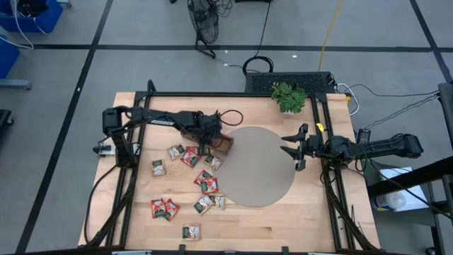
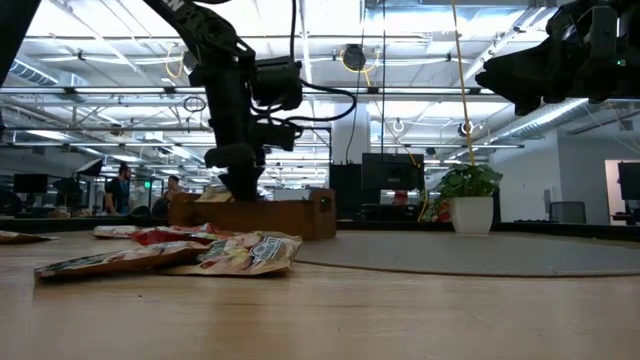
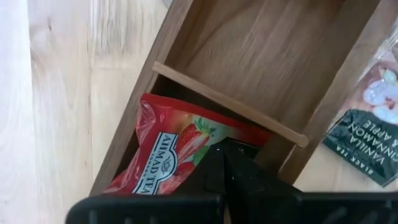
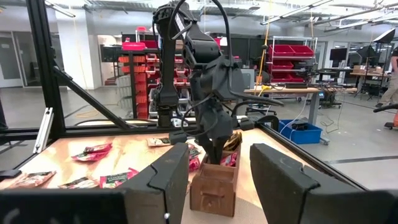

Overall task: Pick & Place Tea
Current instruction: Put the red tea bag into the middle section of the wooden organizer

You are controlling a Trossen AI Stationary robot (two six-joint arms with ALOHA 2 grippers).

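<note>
the desk is a pale wooden top framed by black rails, with a large round grey mat lying on its middle. to the mat's left, red and white tea sachets lie scattered flat on the bare wood, some overlapping, some apart. a brown wooden tray sits at the mat's left edge, and a small green potted plant stands near the desk's far edge.

the left gripper reaches down into the tray, its jaws pressed together on a red strawberry sachet that sits in a compartment against a wooden divider. just outside the tray wall lies a dark-labelled vanilla cinnamon apple sachet on the desk.

the right gripper hangs above the mat's right edge, well apart from the tea, its jaws spread and holding nothing.

seen level with the surface, a few sachets lie crumpled in a small heap on the wood near the camera, with the tray behind them and the plant to the right.

the room beyond is a large open workshop with a grey tiled floor, bright ceiling strip lights, shelving with red bins and tables. a person stands far off behind the desk. black cables trail across the floor to a box at the desk's far side.
</note>
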